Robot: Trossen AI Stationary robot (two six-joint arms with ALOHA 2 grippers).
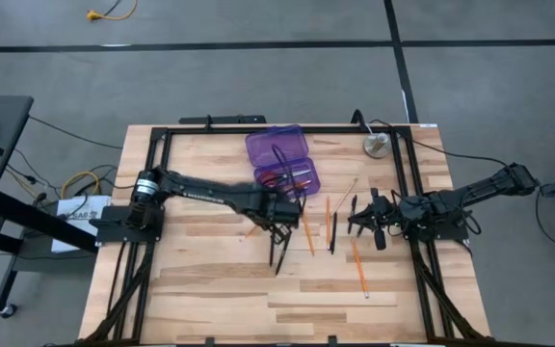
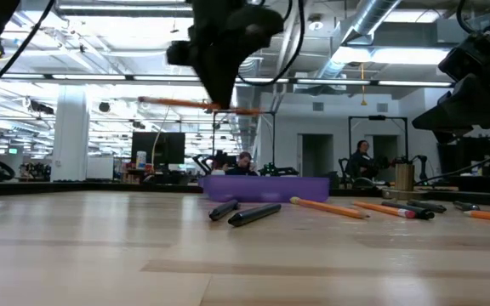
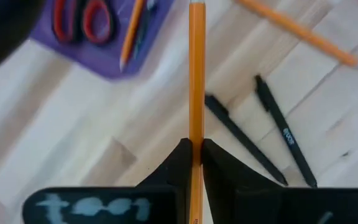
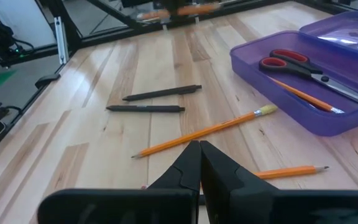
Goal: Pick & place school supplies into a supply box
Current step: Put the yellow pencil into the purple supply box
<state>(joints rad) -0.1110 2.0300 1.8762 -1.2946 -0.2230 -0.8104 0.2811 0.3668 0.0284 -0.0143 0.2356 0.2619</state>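
Overhead, the left arm reaches across the counter point(image 1: 210, 289), its left end effector point(image 3: 195, 152) raised and clamped on an orange pencil point(image 3: 196, 68) beside the purple supply box point(image 1: 280, 157). Opposite, the right end effector point(image 4: 199, 158) is raised, fingers pressed together, empty.
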